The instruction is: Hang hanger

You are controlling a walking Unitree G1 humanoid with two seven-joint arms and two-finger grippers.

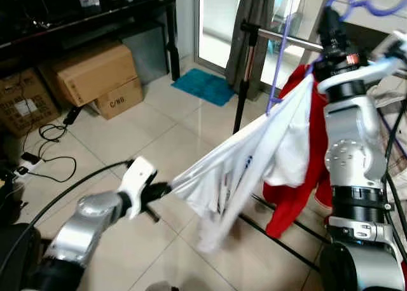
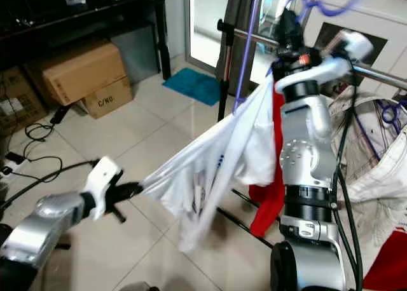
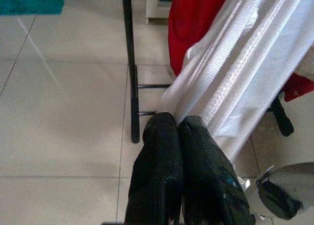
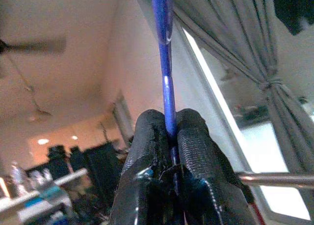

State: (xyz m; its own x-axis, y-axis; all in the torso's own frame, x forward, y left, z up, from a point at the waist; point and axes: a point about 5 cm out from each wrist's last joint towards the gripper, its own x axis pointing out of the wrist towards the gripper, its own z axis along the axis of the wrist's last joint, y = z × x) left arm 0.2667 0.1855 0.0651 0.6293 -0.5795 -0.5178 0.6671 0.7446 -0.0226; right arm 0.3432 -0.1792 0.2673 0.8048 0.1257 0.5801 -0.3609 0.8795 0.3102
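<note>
Here, blue hanger (image 4: 166,63) pinched in right fingers (image 4: 196,151), left fingers (image 3: 162,151) clamping white shirt (image 1: 254,157)

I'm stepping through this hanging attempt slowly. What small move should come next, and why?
Probably lower the right gripper toward the rail: it is shut on the purple hanger, whose hook sits above the rail, unhooked. The left gripper pulls the white shirt taut.
</note>
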